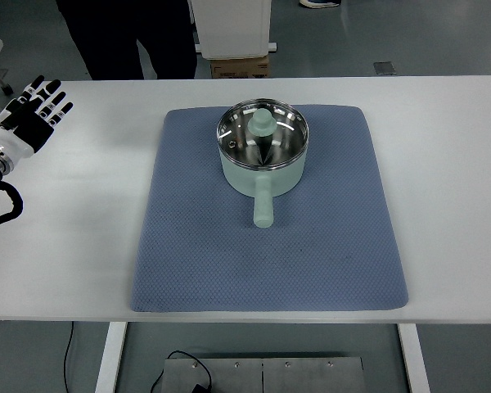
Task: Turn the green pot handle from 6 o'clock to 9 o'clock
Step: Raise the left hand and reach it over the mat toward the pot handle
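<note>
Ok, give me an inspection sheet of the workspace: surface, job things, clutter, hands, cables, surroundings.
Surface: white table with a blue mat in the middle.
Job's things: green pot on the mat, glass lid on, handle pointing to 6 o'clock, not yet turned.
Clutter: nothing seen.
Hands: left hand at the table's left edge, fingers spread, holding nothing, apart from the pot; right hand not in view.
Cables: black cable hanging below the table's near edge; another by the grey base plate.
Surroundings: a person in dark clothes stands behind the table; cardboard box on the floor beyond.
</note>
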Motion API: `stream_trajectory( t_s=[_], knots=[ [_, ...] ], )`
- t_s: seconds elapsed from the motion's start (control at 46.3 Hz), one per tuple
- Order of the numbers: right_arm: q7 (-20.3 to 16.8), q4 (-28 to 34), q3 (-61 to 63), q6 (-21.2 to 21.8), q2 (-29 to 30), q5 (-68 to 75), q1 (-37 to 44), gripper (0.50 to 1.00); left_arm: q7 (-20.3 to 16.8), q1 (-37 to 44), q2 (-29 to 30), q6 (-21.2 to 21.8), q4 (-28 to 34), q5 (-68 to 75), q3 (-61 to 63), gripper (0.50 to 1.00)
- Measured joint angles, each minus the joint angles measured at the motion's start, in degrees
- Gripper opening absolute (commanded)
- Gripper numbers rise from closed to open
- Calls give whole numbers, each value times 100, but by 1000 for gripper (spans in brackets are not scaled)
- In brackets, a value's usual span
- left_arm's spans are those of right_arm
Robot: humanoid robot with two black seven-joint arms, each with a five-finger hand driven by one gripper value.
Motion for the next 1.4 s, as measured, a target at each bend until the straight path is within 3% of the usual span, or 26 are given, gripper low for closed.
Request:
stream_trajectory(
  t_s=[0.561, 0.799, 1.101, 1.403],
  knots=[
    [3, 3, 0, 0, 0, 0, 0, 1000, 0, -2, 24, 72, 0, -26, -11, 1000],
    [4, -1, 0, 0, 0, 0, 0, 1000, 7, -409, 269, 85, -67, 37, 30, 1000],
    [5, 0, 0, 0, 0, 0, 0, 1000, 90, -1505, 203, 82, -920, 1062, 146, 1000],
    [3, -2, 0, -2, 0, 0, -1, 1000, 97, -1919, -481, 96, -1943, 2175, 578, 1000]
  ],
)
